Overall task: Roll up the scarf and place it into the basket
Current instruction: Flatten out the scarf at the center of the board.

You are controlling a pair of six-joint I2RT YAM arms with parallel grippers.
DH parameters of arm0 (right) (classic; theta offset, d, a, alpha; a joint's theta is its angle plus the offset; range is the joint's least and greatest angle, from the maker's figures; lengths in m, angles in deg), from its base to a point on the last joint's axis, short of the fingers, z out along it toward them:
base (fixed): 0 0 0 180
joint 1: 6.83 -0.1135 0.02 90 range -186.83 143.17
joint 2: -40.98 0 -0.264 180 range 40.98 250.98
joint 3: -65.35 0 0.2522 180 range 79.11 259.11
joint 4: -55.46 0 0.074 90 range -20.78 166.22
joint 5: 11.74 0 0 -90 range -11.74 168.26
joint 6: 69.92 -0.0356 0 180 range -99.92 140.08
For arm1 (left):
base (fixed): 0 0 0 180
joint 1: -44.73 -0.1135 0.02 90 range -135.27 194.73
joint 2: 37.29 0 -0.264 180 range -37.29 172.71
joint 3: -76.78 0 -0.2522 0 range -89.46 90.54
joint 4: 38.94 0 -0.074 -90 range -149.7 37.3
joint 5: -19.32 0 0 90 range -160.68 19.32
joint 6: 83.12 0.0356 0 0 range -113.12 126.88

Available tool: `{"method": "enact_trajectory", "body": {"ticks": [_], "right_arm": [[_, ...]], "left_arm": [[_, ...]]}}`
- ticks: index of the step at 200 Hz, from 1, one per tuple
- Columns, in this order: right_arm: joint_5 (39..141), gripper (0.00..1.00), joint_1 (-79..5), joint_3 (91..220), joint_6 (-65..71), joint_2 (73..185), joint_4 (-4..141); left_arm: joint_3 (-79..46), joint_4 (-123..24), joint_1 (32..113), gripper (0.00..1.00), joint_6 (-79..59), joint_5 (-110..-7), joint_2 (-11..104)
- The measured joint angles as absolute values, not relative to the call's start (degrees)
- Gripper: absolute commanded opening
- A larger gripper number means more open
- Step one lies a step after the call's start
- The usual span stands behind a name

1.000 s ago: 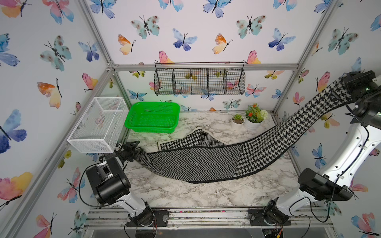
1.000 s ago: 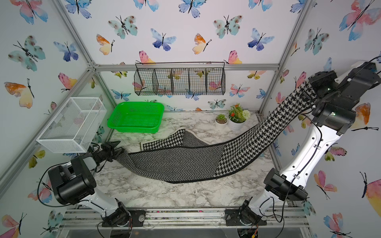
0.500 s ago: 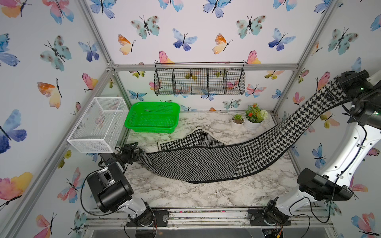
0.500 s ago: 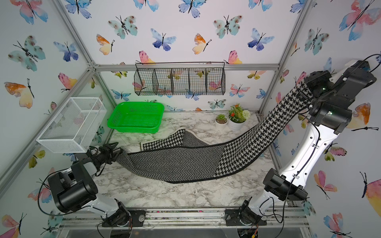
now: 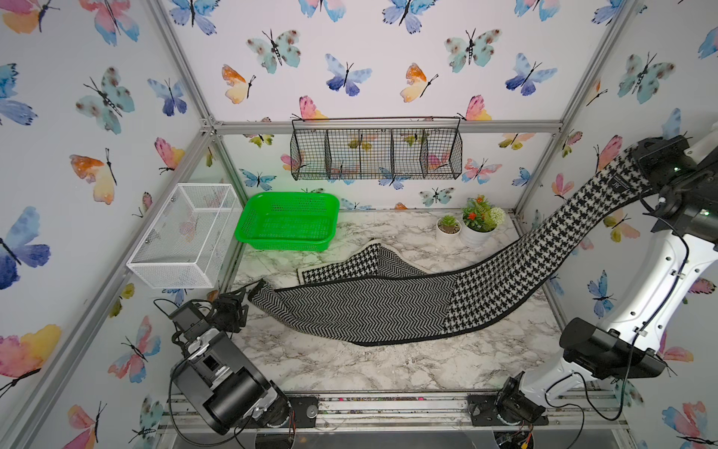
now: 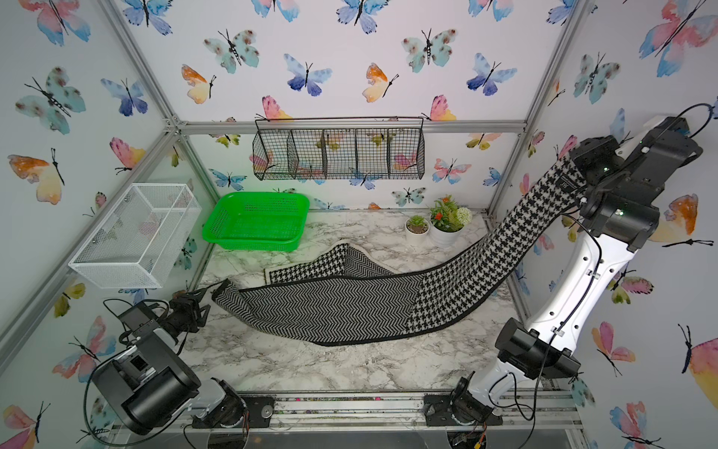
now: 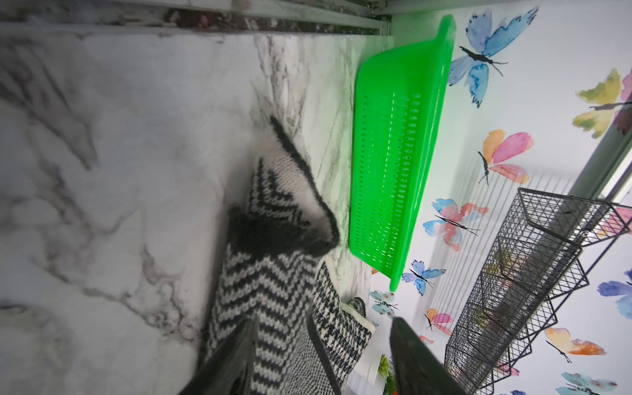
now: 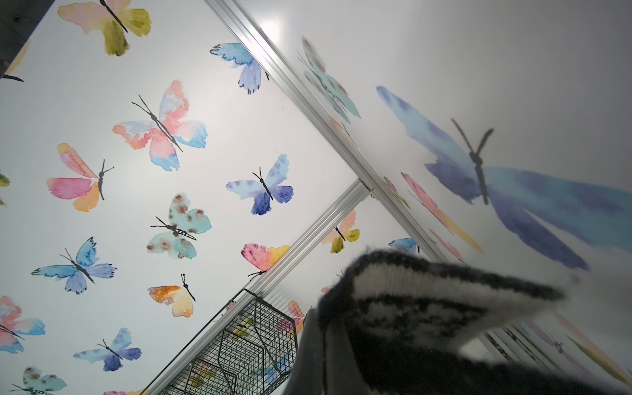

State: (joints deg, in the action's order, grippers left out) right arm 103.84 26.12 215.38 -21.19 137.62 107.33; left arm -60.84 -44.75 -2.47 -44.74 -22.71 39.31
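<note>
Pinching the houndstooth end of the scarf in the right hand, shut firmly on the cloth and raised high off the tabletop, close to the side wall. Shows from the right wrist as a thick black-and-white knit edge sticking out past the closed hand. Hangs from that hand in one long slope, meets the tabletop well below it, changes there from houndstooth to zigzag, and runs on flat and unrolled across to the left hand. Folds back on itself along the far side, with a flap of both patterns lying behind the main band. Ends in a slightly curled zigzag corner just in front of the left hand. Moving the left hand low above the tabletop's edge, fingers spread apart and clamped on nothing; cannot tell whether the fingertips touch the knit. Beyond the left hand, past the curled corner and against the back wall: the green basket, upright on the tabletop, near the folded flap yet apart from it, the scarf wholly outside it. Above the left hand on the side wall, a white mesh box. On the back wall, higher than the left hand, a black wire rack. Below the right hand, by the back wall, two small potted plants beside the sloping cloth.
</note>
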Motion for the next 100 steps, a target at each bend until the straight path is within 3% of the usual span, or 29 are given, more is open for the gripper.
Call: {"method": "enact_trajectory", "body": {"ticks": [61, 100], "right_arm": [[103.87, 0.01, 25.79, 213.10, -21.00, 137.40, 107.29], [103.87, 0.01, 25.59, 212.05, -20.98, 136.81, 107.27]], "left_arm": [[-62.56, -42.48, -2.12, 0.56, -43.17, -22.69, 50.50], [-62.41, -41.63, -0.02, 0.56, -43.30, -24.22, 49.50]]}}
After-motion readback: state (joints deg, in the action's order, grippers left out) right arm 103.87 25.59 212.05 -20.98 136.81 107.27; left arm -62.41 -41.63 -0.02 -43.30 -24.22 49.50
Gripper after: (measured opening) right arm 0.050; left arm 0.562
